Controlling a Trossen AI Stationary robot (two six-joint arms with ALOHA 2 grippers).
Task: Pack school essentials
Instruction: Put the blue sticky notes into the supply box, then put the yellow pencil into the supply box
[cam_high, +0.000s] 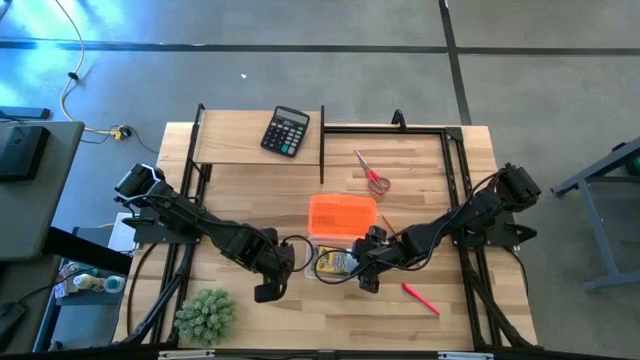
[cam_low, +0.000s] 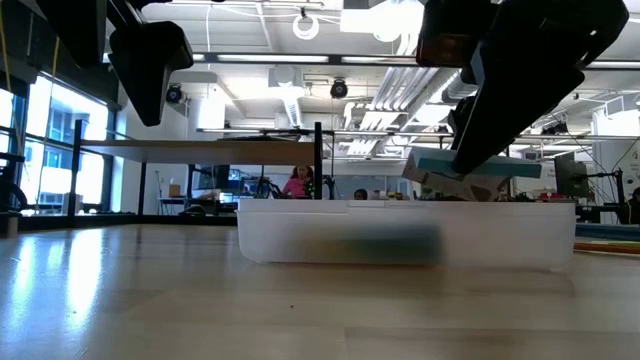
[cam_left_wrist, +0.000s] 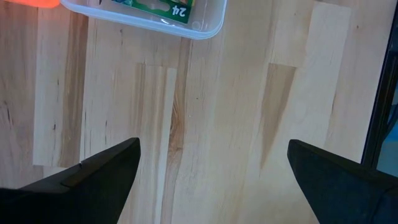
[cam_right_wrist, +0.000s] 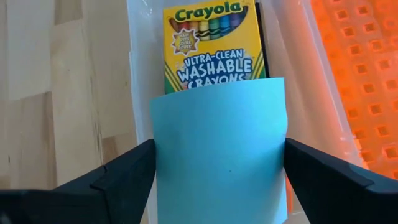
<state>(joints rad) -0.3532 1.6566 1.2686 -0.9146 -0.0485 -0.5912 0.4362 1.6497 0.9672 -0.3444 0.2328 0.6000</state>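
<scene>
Looking down, high view: right gripper (cam_high: 366, 268) over clear box (cam_high: 322, 262) w/ crayon pack (cam_high: 333, 262) inside; left gripper (cam_high: 268, 283) beside it, fingers spread, holding nothing. Scissors (cam_high: 374, 175), red pen (cam_high: 421, 298) lie on table (cam_high: 250, 190), outside the box. Low view: note pad (cam_low: 470, 166) held above box rim. Right wrist view only: pad (cam_right_wrist: 219, 152) pinched betw. fingers; pack (cam_right_wrist: 213, 45) reads "Crayola Ultra-Clean Washable Crayons". Left wrist view: "24" on pack (cam_left_wrist: 163, 7).
</scene>
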